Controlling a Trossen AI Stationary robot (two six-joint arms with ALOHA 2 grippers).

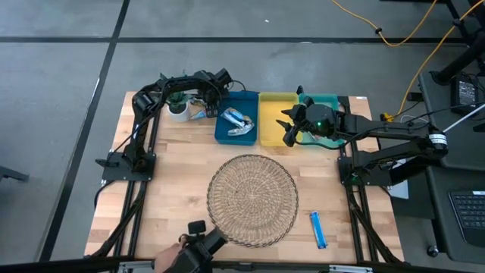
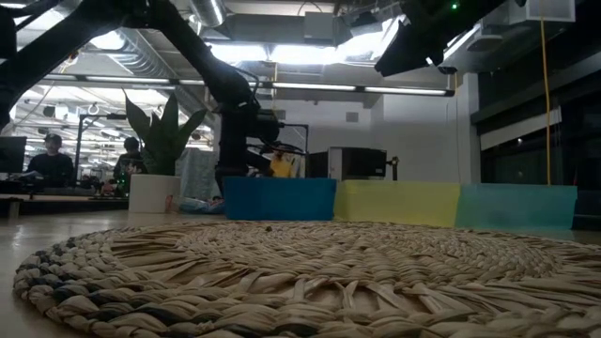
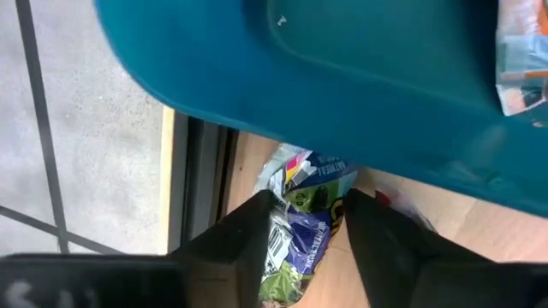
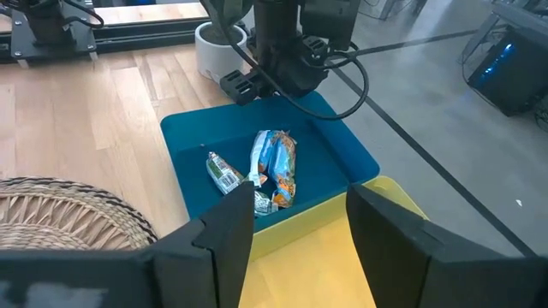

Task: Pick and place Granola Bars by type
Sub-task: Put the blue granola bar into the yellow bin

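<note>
My left gripper (image 3: pixel 306 224) is pinching a crinkly green-and-blue granola bar (image 3: pixel 300 218) between its two dark fingers (image 3: pixel 233 239), down on the wood just outside the blue tray (image 1: pixel 227 133), beside the white plant pot (image 1: pixel 179 111). My right gripper (image 4: pixel 295 224) is hovering with its fingers spread and nothing between them, over the yellow tray (image 1: pixel 274 129), next to the teal tray (image 1: pixel 327 101). Inside the blue tray, several wrapped bars (image 4: pixel 274 169) are lying in a loose cluster. Farther out, one bright blue bar (image 1: pixel 318 229) is lying alone on the table (image 1: pixel 174 189), near the round wicker mat (image 1: pixel 252 199).
</note>
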